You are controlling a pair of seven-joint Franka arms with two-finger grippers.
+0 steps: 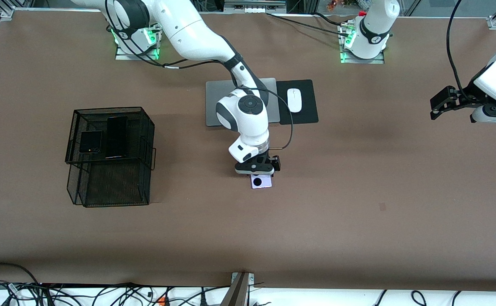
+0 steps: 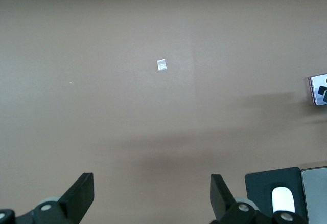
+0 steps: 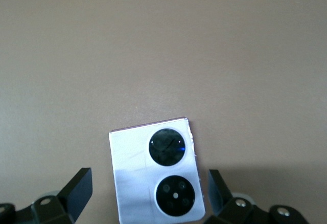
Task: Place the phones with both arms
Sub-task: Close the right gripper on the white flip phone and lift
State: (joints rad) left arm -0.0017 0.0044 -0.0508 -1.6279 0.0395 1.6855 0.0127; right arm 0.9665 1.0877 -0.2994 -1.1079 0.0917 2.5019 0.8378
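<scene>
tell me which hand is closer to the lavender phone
Right. The right hand is directly over the lavender phone, fingers open on either side. The left hand waits open at the left arm's end of the table.

Robotics lab: bolted arm bases (image 1: 137, 40), loose cables (image 1: 103, 293).

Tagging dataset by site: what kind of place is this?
Likely a robotics lab bench staged as an office desk: two bolted-down arms over a brown table, loose cables along its edge, plus a laptop, mouse and wire-mesh tray.
</scene>
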